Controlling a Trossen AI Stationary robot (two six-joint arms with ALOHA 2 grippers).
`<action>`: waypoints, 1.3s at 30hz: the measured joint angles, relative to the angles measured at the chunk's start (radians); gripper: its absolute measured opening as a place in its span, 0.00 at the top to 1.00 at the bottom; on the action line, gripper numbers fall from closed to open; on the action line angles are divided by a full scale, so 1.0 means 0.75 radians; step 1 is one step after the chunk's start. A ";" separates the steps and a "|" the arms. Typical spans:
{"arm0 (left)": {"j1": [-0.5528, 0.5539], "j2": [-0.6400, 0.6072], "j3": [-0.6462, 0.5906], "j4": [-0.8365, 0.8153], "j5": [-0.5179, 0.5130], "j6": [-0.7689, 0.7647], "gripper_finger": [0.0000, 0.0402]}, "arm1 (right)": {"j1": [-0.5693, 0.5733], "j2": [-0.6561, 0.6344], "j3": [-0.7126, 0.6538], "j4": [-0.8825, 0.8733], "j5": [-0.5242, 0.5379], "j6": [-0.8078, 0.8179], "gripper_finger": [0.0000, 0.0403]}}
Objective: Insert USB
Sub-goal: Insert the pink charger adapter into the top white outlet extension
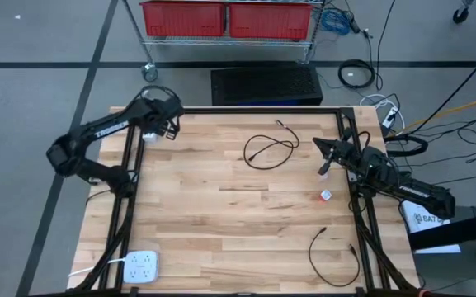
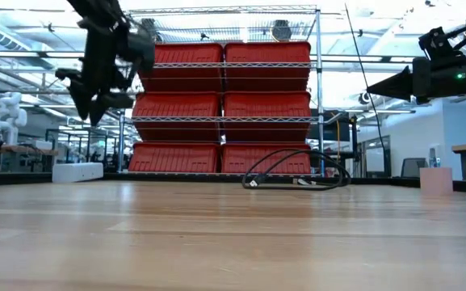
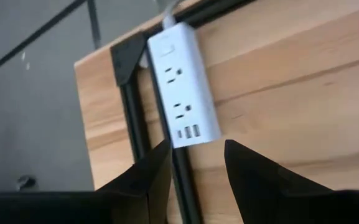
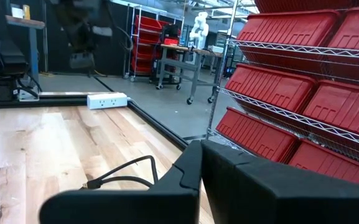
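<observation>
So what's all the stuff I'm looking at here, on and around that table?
table: one, light wood, black frame, centre
power strip: one, white, far left corner, under the left hand
second power strip: one, white, near left corner
cables: two, black, one coiled at the far middle, one near right
small blocks: two, one white and red, one pale pink, right side
bins: red, on a wire shelf beyond the table
left hand: dark, open, above the far strip
right hand: dark, shut, raised at the right edge
</observation>
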 joint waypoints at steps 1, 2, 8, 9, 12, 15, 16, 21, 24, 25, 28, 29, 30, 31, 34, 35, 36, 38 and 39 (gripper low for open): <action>0.025 0.026 0.000 0.001 0.032 0.005 0.61 | 0.000 0.000 0.000 0.000 0.000 0.000 1.00; 0.050 0.053 0.000 0.005 0.066 0.021 0.61 | 0.000 0.000 0.000 0.000 0.000 0.000 1.00; 0.149 0.208 -0.006 0.101 0.043 0.123 0.61 | 0.000 0.000 0.000 0.000 0.000 0.000 1.00; 0.161 0.231 -0.006 0.115 0.008 0.140 0.61 | 0.000 0.000 0.000 0.000 0.000 0.000 1.00; 0.199 0.295 -0.006 0.167 -0.046 0.202 0.62 | 0.001 0.000 0.000 0.000 0.000 0.000 1.00; 0.217 0.355 -0.006 0.205 -0.063 0.234 0.66 | 0.000 0.000 0.000 -0.001 0.001 0.000 1.00; 0.221 0.375 -0.006 0.221 -0.074 0.252 0.68 | 0.000 0.001 0.000 0.000 0.000 0.000 1.00; 0.247 0.468 -0.006 0.269 -0.153 0.293 0.84 | 0.000 0.001 0.000 0.000 0.000 0.000 1.00; 0.250 0.498 -0.005 0.285 -0.182 0.293 0.96 | 0.000 0.001 0.000 0.000 0.000 0.000 1.00; 0.250 0.506 -0.005 0.296 -0.183 0.293 0.98 | 0.000 0.001 0.000 0.000 0.000 0.000 1.00; 0.257 0.524 -0.004 0.313 -0.180 0.293 0.98 | 0.000 0.001 0.000 0.000 0.000 0.000 1.00; 0.260 0.533 -0.004 0.313 -0.166 0.293 0.98 | 0.000 0.001 0.000 0.000 0.000 0.000 1.00; 0.260 0.541 -0.004 0.314 -0.147 0.293 0.98 | 0.001 0.001 0.000 0.000 -0.001 0.000 1.00; 0.260 0.549 -0.003 0.313 -0.140 0.293 0.98 | 0.000 0.001 0.000 0.000 -0.001 0.000 1.00; 0.255 0.567 0.001 0.306 -0.127 0.299 0.99 | 0.000 0.001 0.000 0.000 -0.001 0.000 1.00; 0.248 0.572 0.000 0.305 -0.122 0.305 0.99 | 0.001 0.001 0.000 0.000 -0.001 0.000 1.00; 0.236 0.575 0.000 0.304 -0.115 0.309 0.99 | 0.000 0.001 0.000 0.000 -0.001 0.000 1.00; 0.209 0.576 0.000 0.297 -0.115 0.321 0.99 | 0.000 0.001 0.000 0.000 -0.001 0.000 1.00; 0.192 0.576 0.000 0.296 -0.109 0.326 0.99 | 0.001 0.001 0.000 0.000 -0.001 0.000 1.00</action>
